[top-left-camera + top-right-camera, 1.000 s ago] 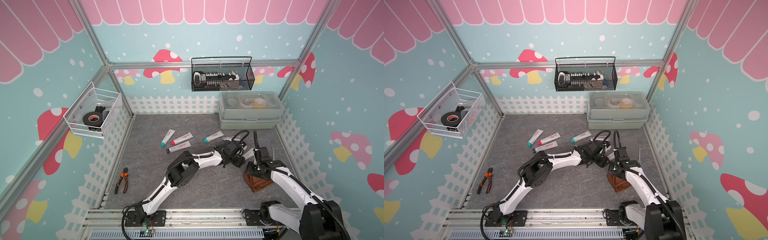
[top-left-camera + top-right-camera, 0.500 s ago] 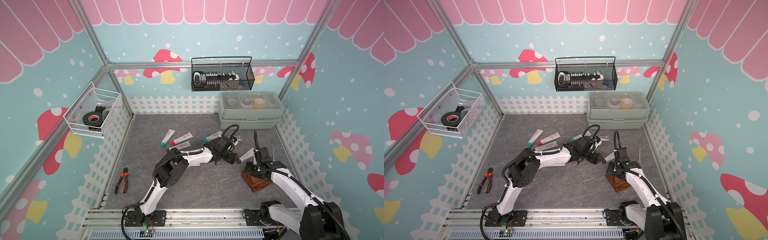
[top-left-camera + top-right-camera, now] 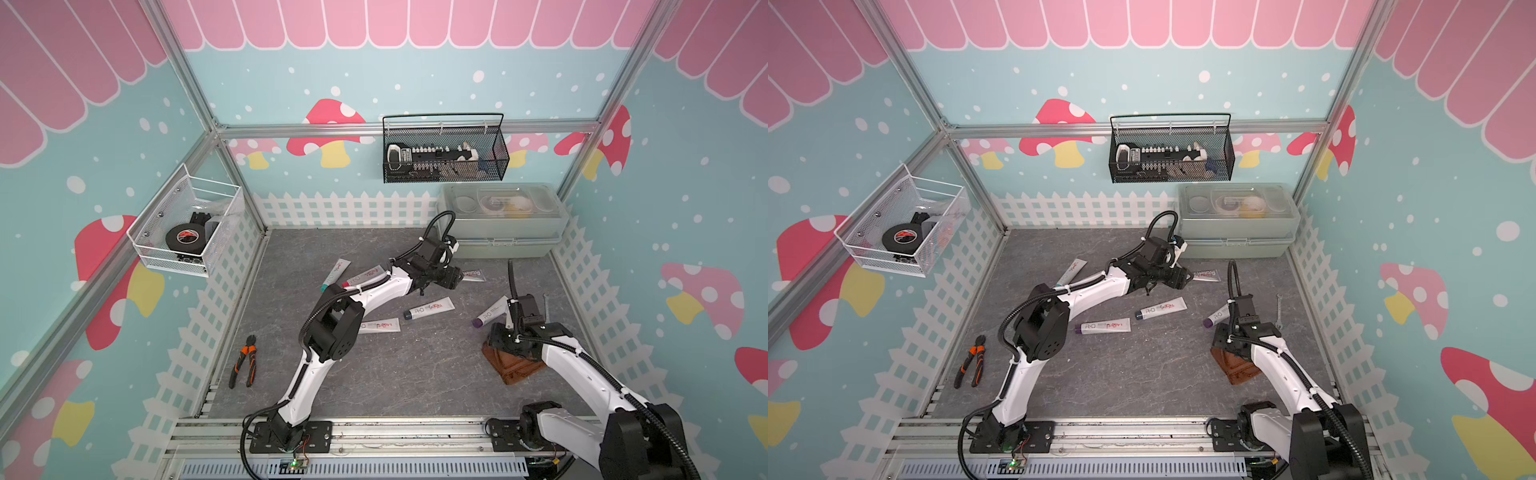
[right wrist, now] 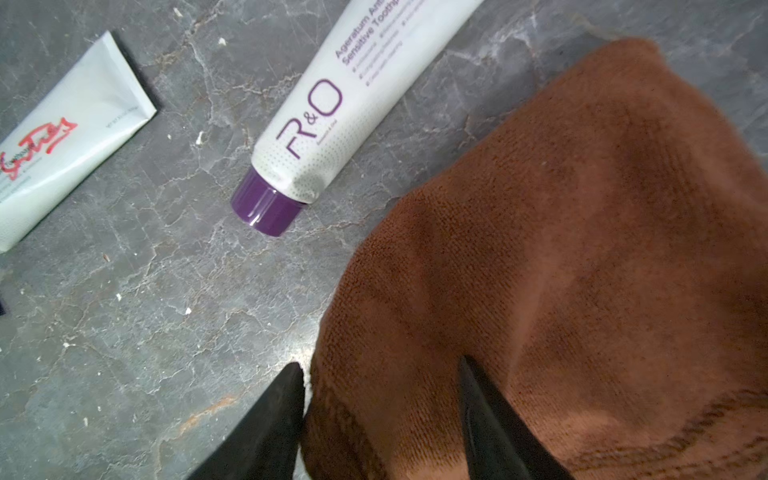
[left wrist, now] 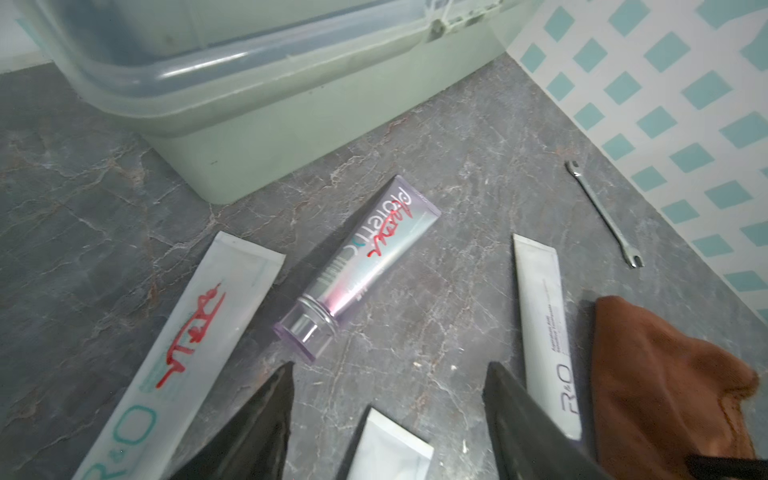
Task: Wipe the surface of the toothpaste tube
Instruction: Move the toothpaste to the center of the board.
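At four o'clock on table: brown cloth, right gripper released, jaws astride its edge. Purple-capped toothpaste tube at cloth's eleven o'clock. Left gripper released.

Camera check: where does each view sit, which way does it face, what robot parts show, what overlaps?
Top views: high above the base rail, tilted down toward the back wall; left arm, right arm in frame.
Left wrist: on the left arm, facing past the open left end effector to a silver tube and the green box.
Right wrist: on the right arm, facing down past the right end effector onto the brown cloth.
Shared: both wrist views catch the cloth and the purple-capped tube.
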